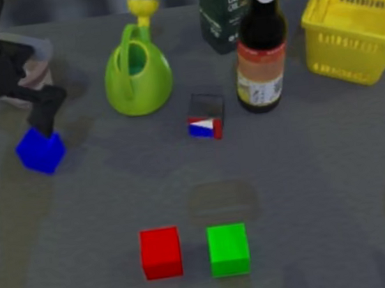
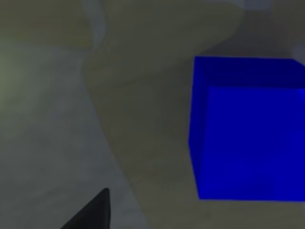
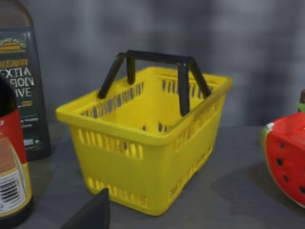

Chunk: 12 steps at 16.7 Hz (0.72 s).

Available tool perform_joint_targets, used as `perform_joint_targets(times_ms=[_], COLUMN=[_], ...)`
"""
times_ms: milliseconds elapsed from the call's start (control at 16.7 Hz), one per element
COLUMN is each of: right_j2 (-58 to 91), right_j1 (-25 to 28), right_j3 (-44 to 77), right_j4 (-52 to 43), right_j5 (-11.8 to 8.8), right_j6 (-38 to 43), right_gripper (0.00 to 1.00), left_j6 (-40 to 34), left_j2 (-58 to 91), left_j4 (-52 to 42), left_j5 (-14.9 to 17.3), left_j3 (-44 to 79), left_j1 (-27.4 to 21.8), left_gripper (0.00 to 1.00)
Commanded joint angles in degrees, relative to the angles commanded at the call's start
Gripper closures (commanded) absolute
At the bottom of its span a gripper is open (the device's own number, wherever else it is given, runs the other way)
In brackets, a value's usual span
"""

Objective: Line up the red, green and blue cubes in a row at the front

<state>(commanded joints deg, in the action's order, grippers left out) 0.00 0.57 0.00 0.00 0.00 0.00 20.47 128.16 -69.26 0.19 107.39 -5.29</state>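
Hovering at far left, left end effector (image 1: 41,124) sits just above blue cube (image 1: 40,151); finger spread unreadable. Green watering can (image 1: 137,70), patterned cube (image 1: 205,117), bottle (image 1: 260,44), basket (image 1: 353,22) behind. Red cube (image 1: 160,252), green cube (image 1: 228,249) front, side by side. Right arm out of view.

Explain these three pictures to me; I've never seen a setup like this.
A simulated two-armed robot at a table. One picture looks down from above; the others come from cameras on each wrist. The left claw hangs over the blue cube at the table's left; whether it grips it is unclear. The red cube and green cube sit side by side at the front. Behind stand a green watering can, a patterned cube, two bottles and a yellow basket. The right arm's camera faces the basket.
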Motion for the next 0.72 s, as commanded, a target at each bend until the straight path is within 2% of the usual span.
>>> perform_joint_targets(times_ms=[420, 720], right_j2=[0.0, 0.0], right_j1=[0.0, 0.0], right_j3=[0.0, 0.0], right_j4=[0.0, 0.0], right_j5=[0.0, 0.0], right_j6=[0.0, 0.0], right_gripper=[0.00, 0.00], left_j6=[0.1, 0.1], left_j2=[4.0, 4.4], left_j4=[13.5, 14.4], left_j5=[0.0, 0.1], left_j3=[-9.2, -9.9], left_j1=[-0.1, -0.1], left_gripper=[0.00, 0.00])
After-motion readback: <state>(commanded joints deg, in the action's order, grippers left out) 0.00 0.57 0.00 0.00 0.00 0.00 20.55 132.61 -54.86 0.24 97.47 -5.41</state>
